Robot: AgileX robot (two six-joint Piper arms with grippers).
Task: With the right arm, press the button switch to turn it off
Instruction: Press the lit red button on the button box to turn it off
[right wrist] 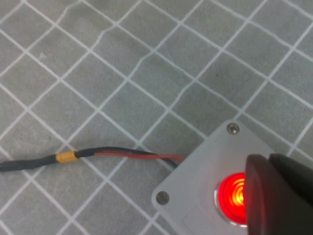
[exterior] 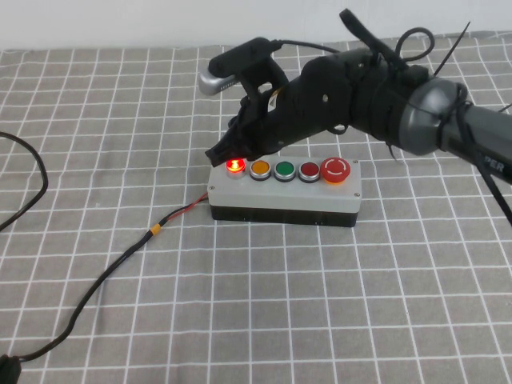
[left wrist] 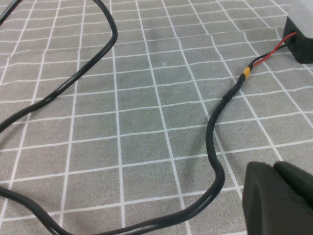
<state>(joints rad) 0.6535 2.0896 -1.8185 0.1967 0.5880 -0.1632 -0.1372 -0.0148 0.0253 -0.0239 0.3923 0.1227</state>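
Five round buttons line the grey plastic switch box (exterior: 346, 194), and the glowing red round button (exterior: 235, 166) at the row's end sits right under the tip of the right gripper (exterior: 225, 150), touching or a hair above, too close to call. Open or closed? I cannot tell; it carries nothing. The lamp is lit, so the approach is done but the switch-off is not. The left gripper (left wrist: 276, 198), its opening likewise unreadable, hangs beside the black cable (left wrist: 211, 142), the box well ahead of it.
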